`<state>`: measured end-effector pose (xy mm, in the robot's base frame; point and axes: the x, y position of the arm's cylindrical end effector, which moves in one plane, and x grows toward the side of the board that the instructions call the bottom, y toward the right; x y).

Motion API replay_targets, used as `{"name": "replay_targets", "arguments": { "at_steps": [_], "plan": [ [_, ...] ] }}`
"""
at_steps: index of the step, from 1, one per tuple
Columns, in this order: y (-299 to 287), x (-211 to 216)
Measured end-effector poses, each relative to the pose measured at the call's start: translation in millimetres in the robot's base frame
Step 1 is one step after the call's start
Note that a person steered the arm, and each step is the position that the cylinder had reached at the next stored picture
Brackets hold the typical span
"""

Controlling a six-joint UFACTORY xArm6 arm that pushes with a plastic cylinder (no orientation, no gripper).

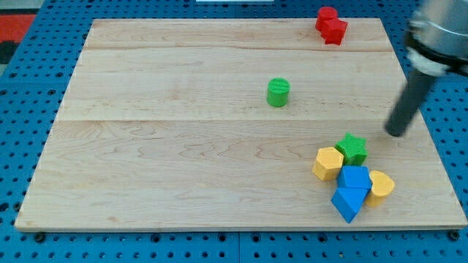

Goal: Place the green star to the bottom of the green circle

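- Camera view: the bench [183,168] is carrying all blocks; the green circle [278,93] is standing alone near the middle, slightly toward the view's top and right.
- The green star [352,148] is sitting in the lower right, touching or just beside a yellow block [328,162] on its left, with a blue block [355,177], a second blue block [348,202] and a second yellow block [380,186] clustered below it.
- Two red blocks [330,25] are resting together at the top edge, well apart from the work.
- The tool is a plain rod with no jaws, so no open or closed state applies; my tip [395,133] is standing just to the right of the star and slightly above it, apart from it and holding nothing.
- Handling judgement: the star is appearing small, rigid and light, so it is likely sliding easily and rotating if pushed off-centre.
- Contact advice: push on the star's right face, through its centre, driving it leftward towards the yellow block beside it.
- Risk: the adjoining yellow block is likely travelling along with it.
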<state>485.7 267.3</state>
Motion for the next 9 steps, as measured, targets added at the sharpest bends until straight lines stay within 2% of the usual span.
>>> {"name": "replay_targets", "arguments": {
  "at_steps": [1,3,6,9],
  "plan": [
    [-17.9,48.8],
    [-116.0,26.5],
    [-147.0,38.3],
    [-177.8,-9.4]
  ]
}}
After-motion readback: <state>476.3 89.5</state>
